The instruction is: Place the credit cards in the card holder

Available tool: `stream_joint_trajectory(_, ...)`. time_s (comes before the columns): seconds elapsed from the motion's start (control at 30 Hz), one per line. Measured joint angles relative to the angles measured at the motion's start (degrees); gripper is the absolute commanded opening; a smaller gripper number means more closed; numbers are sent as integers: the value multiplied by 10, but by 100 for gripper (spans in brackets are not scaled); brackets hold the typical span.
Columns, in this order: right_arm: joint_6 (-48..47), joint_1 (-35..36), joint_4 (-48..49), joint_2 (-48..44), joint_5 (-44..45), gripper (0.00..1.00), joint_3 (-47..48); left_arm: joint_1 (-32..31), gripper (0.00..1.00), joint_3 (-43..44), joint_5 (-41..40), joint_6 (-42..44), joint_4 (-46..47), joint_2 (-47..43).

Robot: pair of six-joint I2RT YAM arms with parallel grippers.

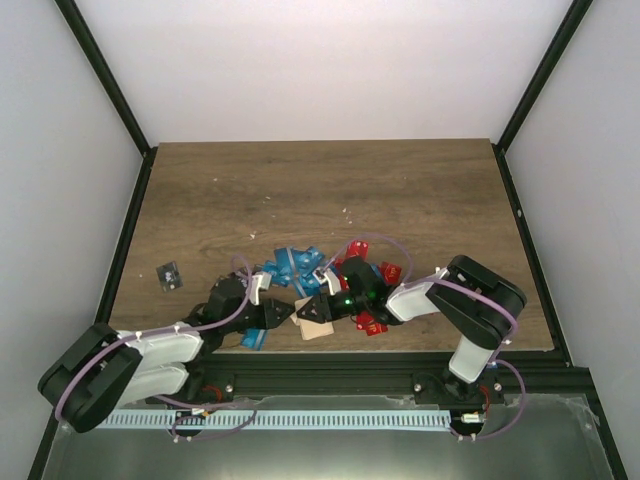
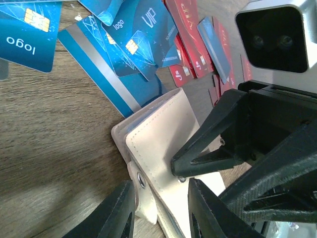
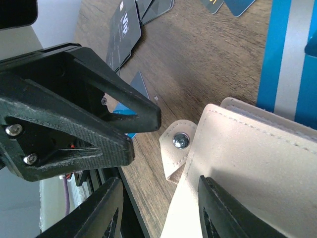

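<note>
Wood-grain table (image 1: pixel 400 190) carries everything near its front edge, where I have both arms meeting. Blue and red credit cards (image 1: pixel 285 268) lie scattered there, with the beige card holder (image 1: pixel 313 328) just in front of them. My left gripper (image 2: pixel 161 210) straddles the holder's snap edge and my right gripper (image 3: pixel 158 213) straddles its cover. Neither pinches. A metal snap (image 3: pixel 180 141) shows on the tab.

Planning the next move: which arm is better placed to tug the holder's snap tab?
Probably left: the left pincer straddles the snap tab of the card holder; the right pincer sits over its body.
</note>
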Motion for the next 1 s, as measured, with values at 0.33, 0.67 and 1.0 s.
stream_joint_trajectory(0.33, 0, 0, 8, 0, -2, 44, -5, 0, 30, 20, -11, 14, 4, 53)
stream_joint_trajectory(0.67, 0, 0, 10, 1, -2, 44, -5, 1, 12, 45, 0, 17, 30, 130)
stream_joint_trajectory(1.0, 0, -3, 14, 1, -5, 43, -9, 1, 4, 37, 7, 10, 41, 116)
